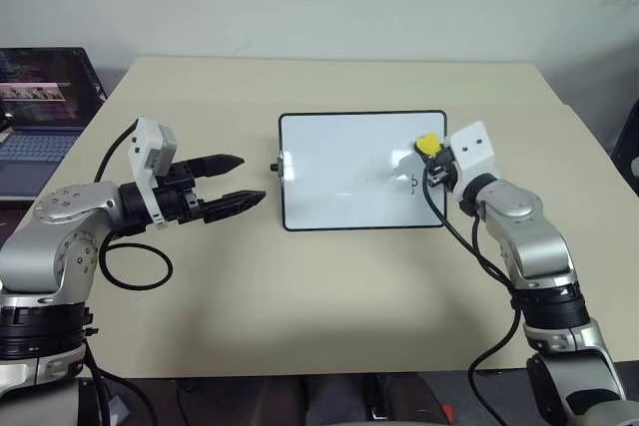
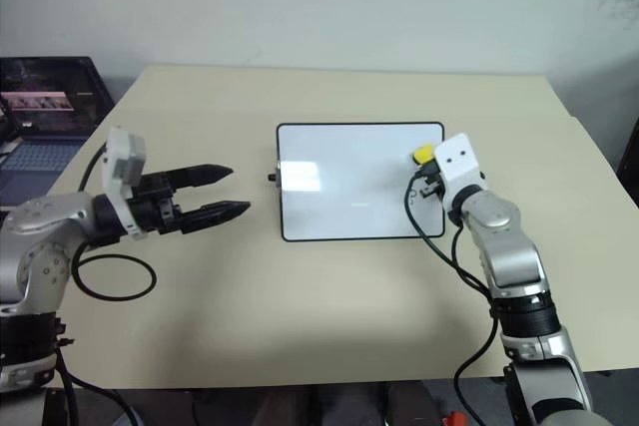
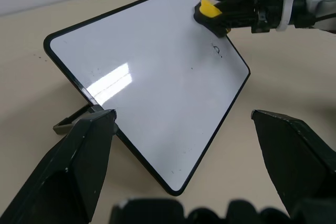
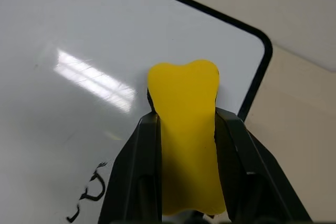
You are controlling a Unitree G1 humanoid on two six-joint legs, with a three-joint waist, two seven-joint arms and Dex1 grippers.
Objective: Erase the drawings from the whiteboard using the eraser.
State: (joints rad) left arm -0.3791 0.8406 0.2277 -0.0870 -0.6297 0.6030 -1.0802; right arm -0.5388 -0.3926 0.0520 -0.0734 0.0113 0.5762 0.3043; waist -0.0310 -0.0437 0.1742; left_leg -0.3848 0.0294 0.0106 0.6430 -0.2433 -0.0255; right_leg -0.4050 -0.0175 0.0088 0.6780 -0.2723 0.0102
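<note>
My right fingers (image 4: 184,171) are clamped on the eraser (image 4: 186,129), at the whiteboard's (image 1: 339,162) far right corner. 1 drawing (image 4: 89,190) left just beside it; the rest of the board looks wiped. Left fingers (image 1: 232,182) wide apart, empty, off the board's left edge over the table (image 1: 329,296).

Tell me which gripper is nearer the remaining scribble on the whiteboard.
Right. The right gripper, shut on the eraser, sits over the whiteboard just beside the scribble; the left gripper is open, off the board's opposite edge.
</note>
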